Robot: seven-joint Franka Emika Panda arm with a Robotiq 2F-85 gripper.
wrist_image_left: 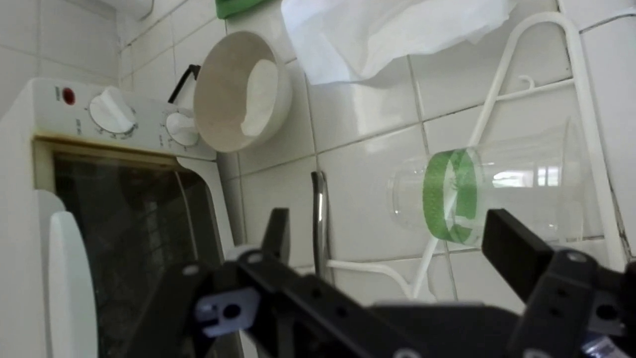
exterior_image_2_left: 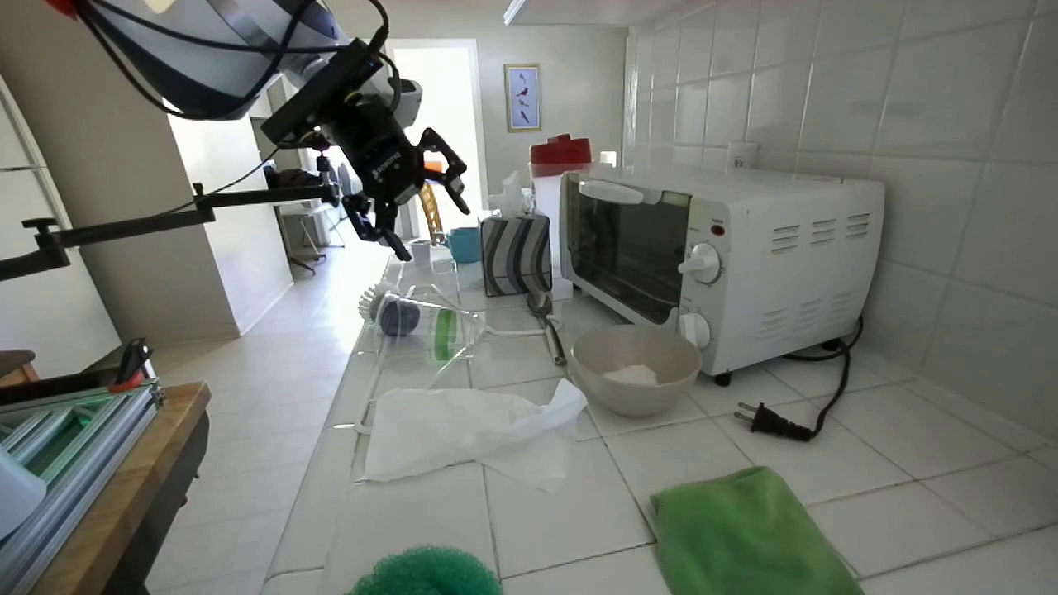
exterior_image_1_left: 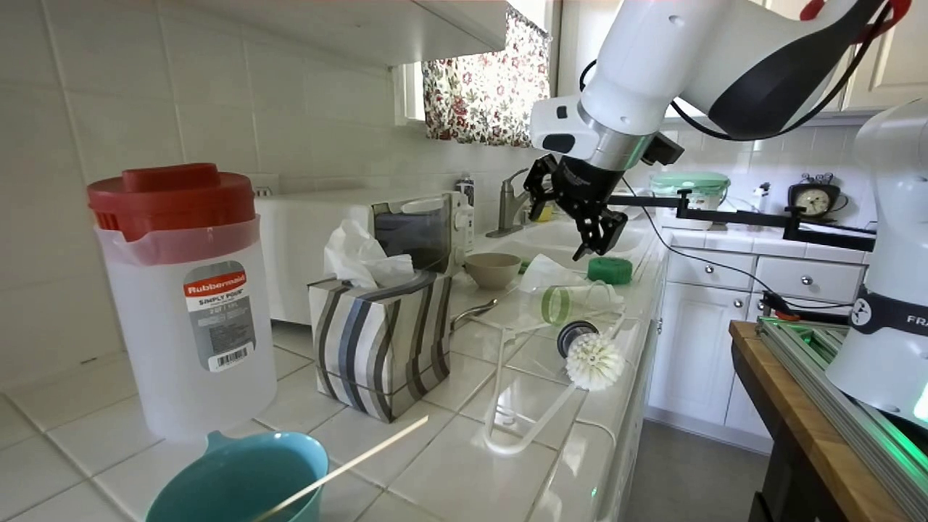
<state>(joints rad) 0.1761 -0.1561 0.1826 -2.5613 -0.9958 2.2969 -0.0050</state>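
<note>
Seemingly at a reaching step, the gripper (wrist_image_left: 387, 223) hovers bottom-centre of the wrist view, empty, jaws apart; grasping the glass (wrist_image_left: 467, 186), at right, would call for descending.

Doorway (exterior_image_2_left: 442, 95) blown out; wrist view dimmer.

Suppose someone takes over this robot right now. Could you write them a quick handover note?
Jaws: open, holding nothing, above the white tiled counter.
Things: a see-through, green-banded container lies on its side, a white triangular hanger showing through it. A slim silver metal utensil lies nearby; a round beige bowl stands beside the boxy white toaster oven.
Done: the jaws are spread wide; nothing is lifted.
Left: any grasp is yet to be made.
</note>
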